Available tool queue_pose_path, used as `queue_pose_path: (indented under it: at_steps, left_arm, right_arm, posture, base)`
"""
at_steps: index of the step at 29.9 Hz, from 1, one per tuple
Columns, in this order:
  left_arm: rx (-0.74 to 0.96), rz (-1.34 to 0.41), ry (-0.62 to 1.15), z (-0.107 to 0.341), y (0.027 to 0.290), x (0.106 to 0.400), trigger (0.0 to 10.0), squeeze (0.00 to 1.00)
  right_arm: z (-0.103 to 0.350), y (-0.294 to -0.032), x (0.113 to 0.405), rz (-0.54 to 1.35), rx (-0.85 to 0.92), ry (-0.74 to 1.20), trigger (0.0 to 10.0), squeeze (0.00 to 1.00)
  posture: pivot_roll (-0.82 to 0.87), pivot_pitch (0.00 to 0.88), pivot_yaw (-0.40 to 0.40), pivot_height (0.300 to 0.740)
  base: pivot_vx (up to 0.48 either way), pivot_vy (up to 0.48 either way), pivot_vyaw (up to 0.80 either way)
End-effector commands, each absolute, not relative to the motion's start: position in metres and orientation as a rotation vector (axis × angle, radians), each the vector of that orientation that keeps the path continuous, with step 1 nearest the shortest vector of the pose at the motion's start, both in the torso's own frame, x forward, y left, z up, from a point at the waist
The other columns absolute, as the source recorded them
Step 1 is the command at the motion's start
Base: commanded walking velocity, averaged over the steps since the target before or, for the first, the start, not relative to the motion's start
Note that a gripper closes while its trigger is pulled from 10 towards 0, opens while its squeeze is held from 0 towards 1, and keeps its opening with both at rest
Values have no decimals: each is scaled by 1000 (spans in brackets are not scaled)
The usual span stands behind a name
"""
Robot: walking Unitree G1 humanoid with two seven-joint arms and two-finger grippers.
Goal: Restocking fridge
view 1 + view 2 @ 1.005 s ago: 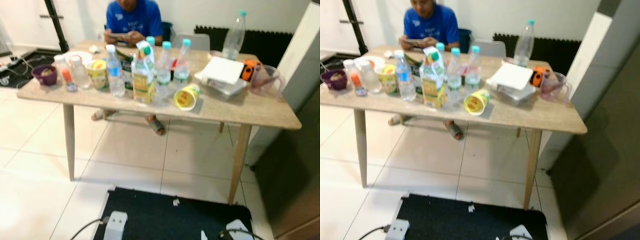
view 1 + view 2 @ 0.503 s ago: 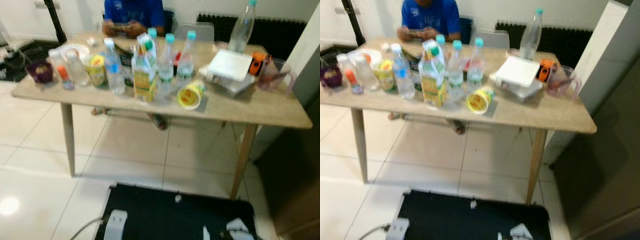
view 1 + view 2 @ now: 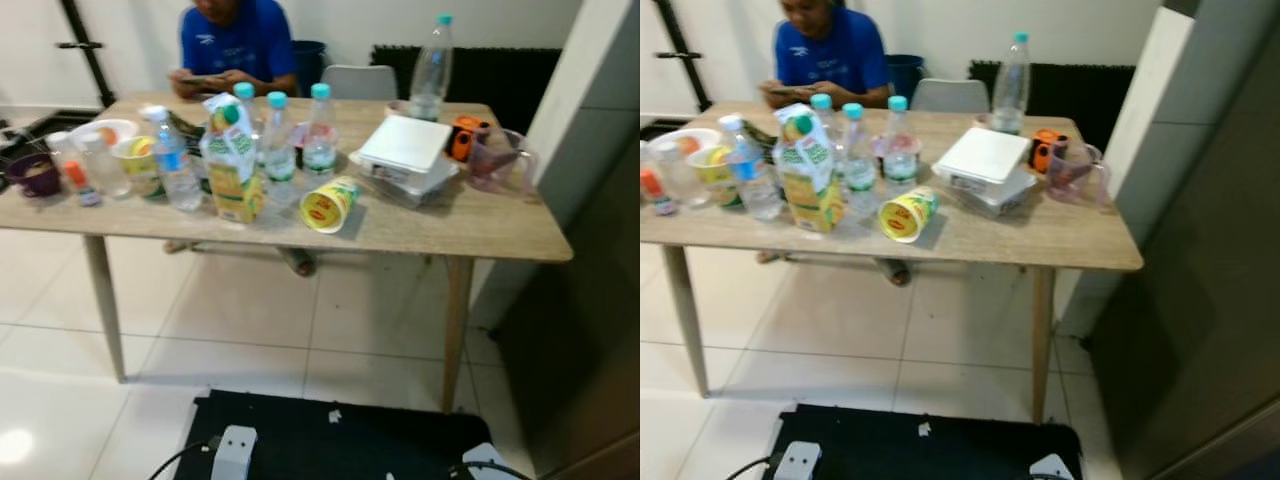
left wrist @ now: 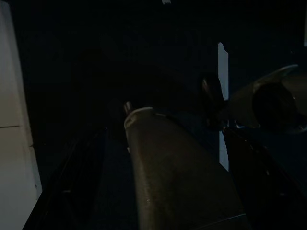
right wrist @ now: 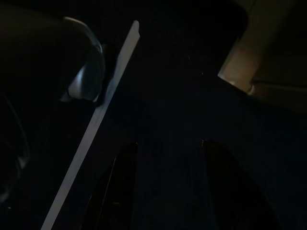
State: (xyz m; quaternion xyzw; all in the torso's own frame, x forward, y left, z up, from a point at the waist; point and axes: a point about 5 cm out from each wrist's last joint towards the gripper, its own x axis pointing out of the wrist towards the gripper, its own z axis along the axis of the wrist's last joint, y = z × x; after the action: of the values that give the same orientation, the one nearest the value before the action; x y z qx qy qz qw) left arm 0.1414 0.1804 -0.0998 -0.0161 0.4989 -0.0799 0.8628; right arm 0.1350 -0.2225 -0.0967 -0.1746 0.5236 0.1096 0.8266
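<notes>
A wooden table (image 3: 430, 225) stands ahead, holding the goods. On it are a yellow-green juice carton (image 3: 232, 160), several teal-capped water bottles (image 3: 276, 135), a yellow cup (image 3: 328, 203) lying on its side, a white box (image 3: 405, 150) and a pink jug (image 3: 497, 160). A tall clear bottle (image 3: 428, 72) stands at the far edge. The dark grey fridge (image 3: 590, 300) rises at the right. Both arms hang low in shade. My left gripper (image 4: 165, 129) is open beside my own leg. Over the dark mat, my right gripper (image 5: 168, 163) is also open and holds nothing.
A person in a blue shirt (image 3: 235, 45) sits behind the table, holding something in both hands. A purple bowl (image 3: 32, 172), small jars and a white bowl crowd the table's left end. A black mat (image 3: 330, 440) lies on the tiled floor at my feet.
The whole picture has shifted, so the camera has moved: the table now sits further left and the fridge takes more of the right. Nothing on the table has moved.
</notes>
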Motion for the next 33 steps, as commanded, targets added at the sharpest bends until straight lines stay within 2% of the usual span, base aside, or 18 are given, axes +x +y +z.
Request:
queue_pose_path:
  at_steps: [1,3,4,8,10,13,14,17,18,20,22,23,25,26,28,33]
  left_arm:
    - [-64,-129,1048,-100,183,141,10000,0]
    - [-94,-106,1014,-97,184,149,10000,0]
    - [-126,-94,934,-88,185,169,10000,0]
    - [-141,-93,874,-80,186,183,10000,0]
    - [-278,-106,652,-49,186,232,10000,0]
    - [-316,-128,591,-40,184,244,10000,0]
    - [-368,-216,495,-23,177,262,10000,0]
    - [-384,-273,446,-14,173,270,10000,0]
    - [-412,-402,378,0,165,281,10000,0]
    - [-420,-447,362,4,162,283,10000,0]
    - [-424,-648,349,10,151,281,10000,0]
    - [-424,-648,349,10,151,281,10000,0]
    - [-433,-873,313,21,140,278,10000,0]
    - [-433,-873,313,21,140,278,10000,0]
    - [-435,-1025,233,40,130,281,10000,0]
    - [-356,-1042,115,67,121,295,10000,0]
  right_arm:
    - [-97,-221,135,228,-377,1118,10000,0]
    - [-97,-221,135,225,-380,1120,10000,0]
    - [-98,-221,135,226,-382,1120,10000,0]
    - [-98,-221,134,226,-381,1120,10000,0]
    - [-99,-219,132,229,-375,1123,10000,0]
    - [-99,-219,131,231,-373,1124,10000,0]
    - [-100,-217,130,233,-369,1125,10000,0]
    - [-100,-216,129,235,-367,1126,10000,0]
    - [-101,-215,128,237,-365,1127,10000,0]
    - [-101,-215,128,237,-364,1128,10000,0]
    - [-101,-216,127,236,-362,1129,10000,0]
    - [-101,-216,127,236,-362,1129,10000,0]
    - [-101,-216,126,235,-361,1130,10000,0]
    - [-101,-216,126,235,-361,1130,10000,0]
    - [-101,-216,125,235,-362,1132,10000,0]
    - [-102,-215,123,242,-363,1135,10000,0]
  posture:
    - [-40,58,-41,740]
    - [-41,64,-43,740]
    - [-40,67,-43,740]
    - [-40,70,-43,740]
    - [-39,78,-41,740]
    - [-40,80,-41,740]
    - [-39,81,-40,740]
    - [-39,81,-40,740]
    - [-39,84,-39,740]
    - [-39,84,-39,740]
    - [-42,86,-37,740]
    - [-42,86,-37,740]
    - [-41,91,-37,740]
    - [-41,91,-37,740]
    - [-37,101,-36,740]
    - [-38,117,-32,740]
  base:
    - [0,0,0]
    - [0,0,0]
    - [0,0,0]
    - [0,0,0]
    - [0,0,0]
    - [0,0,0]
    - [0,0,0]
    - [0,0,0]
    - [0,0,0]
    - [0,0,0]
    - [0,0,0]
    - [0,0,0]
    - [0,0,0]
    - [0,0,0]
    - [0,0,0]
    - [0,0,0]
